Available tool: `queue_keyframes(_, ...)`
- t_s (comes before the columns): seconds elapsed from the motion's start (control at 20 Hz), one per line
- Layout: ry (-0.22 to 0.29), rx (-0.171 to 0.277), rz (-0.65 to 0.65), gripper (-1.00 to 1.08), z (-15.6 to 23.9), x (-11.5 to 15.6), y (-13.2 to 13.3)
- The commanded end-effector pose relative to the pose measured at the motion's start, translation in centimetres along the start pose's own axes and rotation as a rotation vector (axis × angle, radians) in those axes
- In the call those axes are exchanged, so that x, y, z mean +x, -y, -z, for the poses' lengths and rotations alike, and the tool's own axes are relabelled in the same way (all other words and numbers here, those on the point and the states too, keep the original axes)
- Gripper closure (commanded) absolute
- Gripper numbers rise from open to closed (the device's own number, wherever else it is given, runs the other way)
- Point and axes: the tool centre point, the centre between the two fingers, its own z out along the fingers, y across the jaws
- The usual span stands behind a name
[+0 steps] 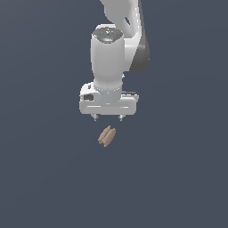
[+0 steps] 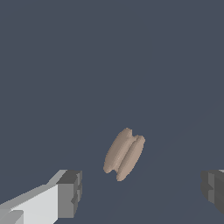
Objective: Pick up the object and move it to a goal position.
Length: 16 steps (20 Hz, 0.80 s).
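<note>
While pincer hangs pointing down from white arm, fingers spread wide, grasping nothing. Tan lumpy object lies on dark grey surface, tilted, just below fingertips in exterior view, apart from them. Wrist view: object sits between two dark pads, touching neither.

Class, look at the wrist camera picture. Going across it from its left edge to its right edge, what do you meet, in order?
Pale finger with a dark pad → tan lumpy object → the other dark finger pad. The object lies apart from both fingers, on the plain dark floor.
</note>
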Motion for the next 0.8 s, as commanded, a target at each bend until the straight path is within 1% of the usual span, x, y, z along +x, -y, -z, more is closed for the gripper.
queue_keyframes(0.0,0.006,0.002,-0.024,-0.92,-0.7,-0.1,0.0)
queue_keyframes(0.35,0.033,0.010,-0.147,-0.92,-3.8,-0.8,-0.2)
queue_keyframes(0.75,0.081,0.012,-0.360,-0.92,-9.2,-2.4,-0.5)
